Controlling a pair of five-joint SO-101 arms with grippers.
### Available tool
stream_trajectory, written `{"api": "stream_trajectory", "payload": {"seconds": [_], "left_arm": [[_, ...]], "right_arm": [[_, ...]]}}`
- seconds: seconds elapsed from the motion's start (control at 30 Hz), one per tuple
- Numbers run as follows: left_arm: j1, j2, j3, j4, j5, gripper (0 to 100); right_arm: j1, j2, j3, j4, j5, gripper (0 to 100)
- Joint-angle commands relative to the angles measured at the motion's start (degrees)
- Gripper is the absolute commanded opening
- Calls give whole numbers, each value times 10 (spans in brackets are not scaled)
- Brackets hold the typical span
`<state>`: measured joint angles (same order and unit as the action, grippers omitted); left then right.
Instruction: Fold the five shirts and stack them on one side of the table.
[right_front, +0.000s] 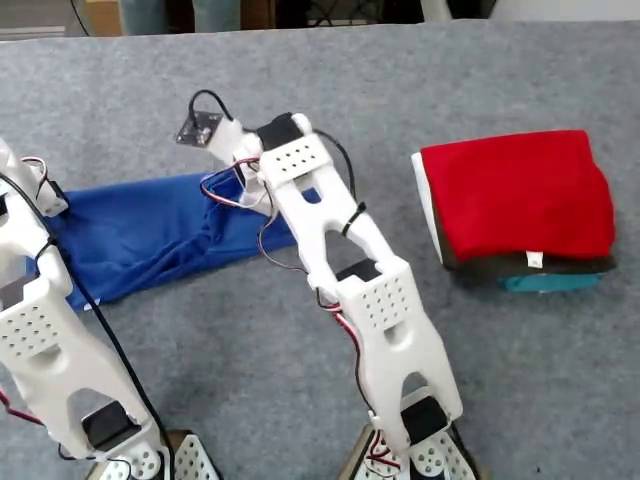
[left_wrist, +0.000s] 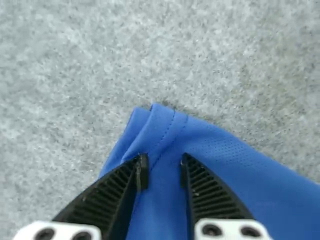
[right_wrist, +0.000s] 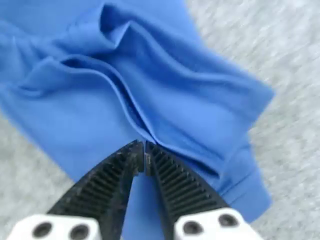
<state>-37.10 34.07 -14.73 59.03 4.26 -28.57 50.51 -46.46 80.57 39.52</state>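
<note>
Blue shirt: the blue shirt (right_front: 150, 235) (left_wrist: 240, 175) (right_wrist: 175, 90) lies as a long rumpled band on the left half of the table (right_front: 450, 80).
Shirt edges: a hemmed corner at the left end, with bare table just past it. The right end is creased.
Left gripper: your left gripper (left_wrist: 161, 170) (right_front: 45, 200) sits at that corner, fingers slightly parted, the hem line between them.
Right gripper: your right gripper (right_wrist: 145, 150) (right_front: 250, 190) has its tips closed, pinching a raised fold near the right end.
Folded stack: the folded stack (right_front: 530, 265) is on the right side, well apart. The red shirt (right_front: 515, 195) is on top, and dark and teal layers show at the near edge.
Open room: you have bare table between shirt and stack, and beyond the shirt's far edge.
</note>
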Motion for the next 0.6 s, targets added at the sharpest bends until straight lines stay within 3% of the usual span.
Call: {"api": "stream_trajectory", "payload": {"seconds": [0.0, 0.2, 0.3, 0.43, 0.57], "left_arm": [[6, -4, -3, -11, -4, 137], [5, -4, -3, -11, -4, 137], [5, -4, -3, -11, -4, 137], [5, -4, -3, -11, -4, 137], [5, -4, -3, -9, -4, 137]], "right_arm": [[12, 10, -34, -61, -6, 15], [19, 81, -37, -256, -6, 15], [23, 88, -69, -278, -13, 15], [32, 73, -140, -191, -98, 15], [34, 65, -231, -33, -118, 15]]}}
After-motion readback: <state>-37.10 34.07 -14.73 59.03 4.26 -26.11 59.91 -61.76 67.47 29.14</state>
